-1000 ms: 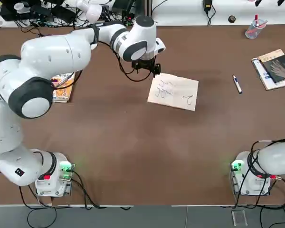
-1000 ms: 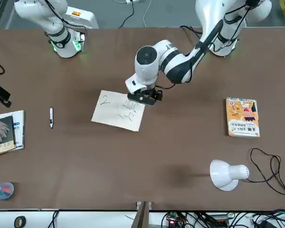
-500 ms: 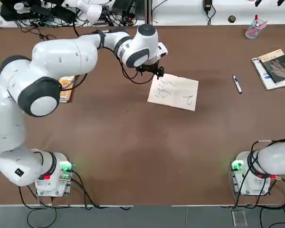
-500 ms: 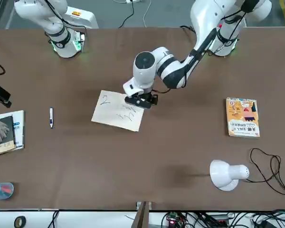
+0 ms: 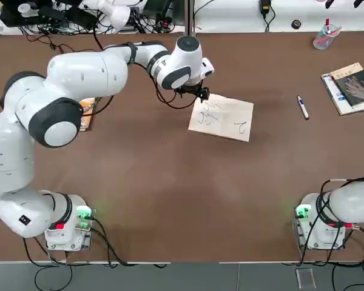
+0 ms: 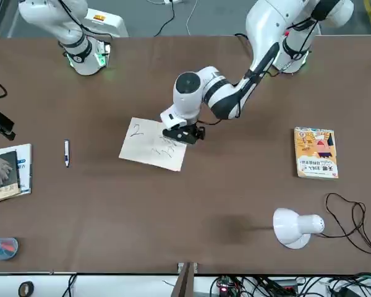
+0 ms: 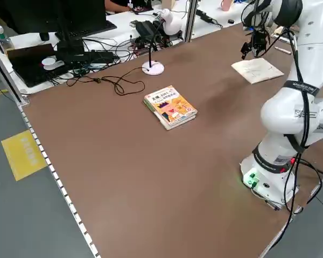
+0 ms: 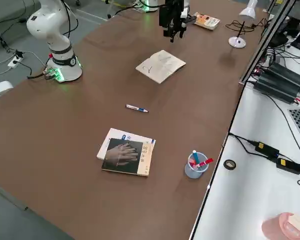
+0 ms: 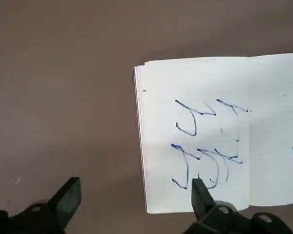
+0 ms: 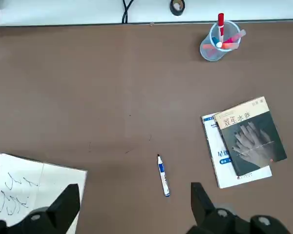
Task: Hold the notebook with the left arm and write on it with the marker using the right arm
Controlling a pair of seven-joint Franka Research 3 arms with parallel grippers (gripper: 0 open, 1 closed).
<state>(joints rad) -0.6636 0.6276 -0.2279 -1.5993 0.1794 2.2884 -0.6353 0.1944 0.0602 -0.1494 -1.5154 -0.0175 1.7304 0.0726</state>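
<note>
The notebook point(image 5: 221, 117) lies open and flat on the brown table, its white page marked with blue scribbles point(image 9: 205, 141). My left gripper point(image 5: 195, 93) hangs over the notebook's corner nearest the left arm's side, fingers open. In the left wrist view point(image 9: 135, 195) one finger point(image 9: 201, 194) is above the page and the other point(image 9: 67, 197) above bare table, with the pad's edge between them. It does not touch the notebook. The marker point(image 5: 303, 107) lies alone to the right of the notebook point(image 6: 153, 144). My right gripper point(image 10: 134, 204) is open and empty, high above the marker point(image 10: 162, 176).
An orange-yellow book point(image 6: 316, 152) and a white desk lamp point(image 6: 297, 227) sit on the left arm's side. A dark-covered book point(image 5: 352, 86) on papers and a clear cup of pens point(image 5: 324, 36) stand at the far right. Cables and gear line the far edge.
My left gripper has shifted a little right and down above the notebook's corner, with the arm's elbow swinging along. The right arm, notebook and marker have not moved.
</note>
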